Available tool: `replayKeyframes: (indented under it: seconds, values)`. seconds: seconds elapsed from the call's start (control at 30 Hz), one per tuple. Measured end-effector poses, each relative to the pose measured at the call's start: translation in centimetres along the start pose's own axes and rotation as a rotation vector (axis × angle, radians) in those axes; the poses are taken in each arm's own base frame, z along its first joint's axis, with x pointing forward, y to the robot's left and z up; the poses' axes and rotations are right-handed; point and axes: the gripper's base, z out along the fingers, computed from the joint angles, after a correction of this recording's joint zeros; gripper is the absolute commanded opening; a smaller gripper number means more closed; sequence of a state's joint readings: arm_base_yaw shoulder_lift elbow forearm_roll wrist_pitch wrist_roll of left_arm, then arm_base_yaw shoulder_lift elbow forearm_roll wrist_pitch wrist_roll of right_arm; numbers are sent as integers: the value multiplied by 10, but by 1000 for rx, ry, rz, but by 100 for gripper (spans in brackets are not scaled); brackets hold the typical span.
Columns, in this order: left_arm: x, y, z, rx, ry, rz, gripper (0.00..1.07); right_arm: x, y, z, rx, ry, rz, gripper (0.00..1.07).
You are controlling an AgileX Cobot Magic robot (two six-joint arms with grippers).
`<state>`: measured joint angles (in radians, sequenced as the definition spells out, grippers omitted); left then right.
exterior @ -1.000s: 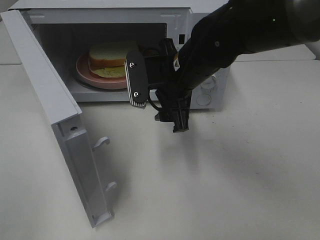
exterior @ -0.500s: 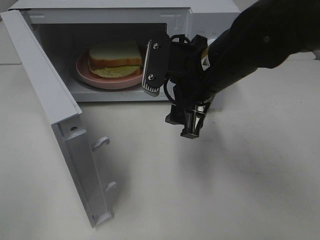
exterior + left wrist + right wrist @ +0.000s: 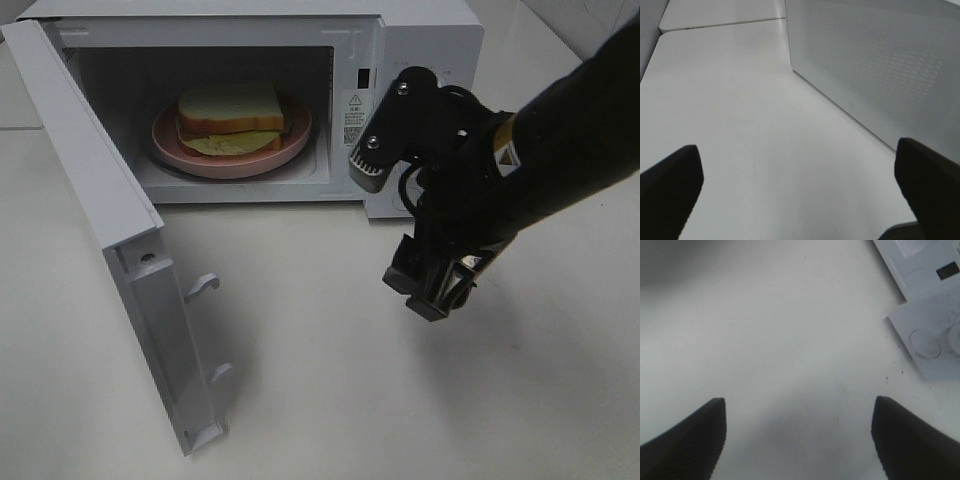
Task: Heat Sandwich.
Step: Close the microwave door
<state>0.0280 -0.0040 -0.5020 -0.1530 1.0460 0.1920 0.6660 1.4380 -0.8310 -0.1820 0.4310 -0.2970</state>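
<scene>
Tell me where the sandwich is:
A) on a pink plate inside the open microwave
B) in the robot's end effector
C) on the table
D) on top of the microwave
A: the sandwich sits on the pink plate inside the microwave, whose door stands open.

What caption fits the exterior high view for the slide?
Sandwich on pink plate inside open microwave; right gripper open and empty over table.

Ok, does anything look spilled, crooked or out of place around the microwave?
Nothing stands out. The sandwich lies flat on the pink plate inside the microwave. The door hangs wide open, and nothing spilled shows on the table.
</scene>
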Motion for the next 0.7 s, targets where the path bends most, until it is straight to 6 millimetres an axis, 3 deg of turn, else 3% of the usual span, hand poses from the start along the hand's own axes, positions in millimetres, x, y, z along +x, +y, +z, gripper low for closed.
replayKeyframes:
  seconds: [0.3,0.4,0.7]
  values:
    - [0,0,0,0,0,0,101,31,10,-32,-4,72,193,76]
    - [0,0,0,0,0,0,101,42,12,-51,1,122,296,76]
    - [0,0,0,0,0,0,101,67,18,-86,0,252,392,76]
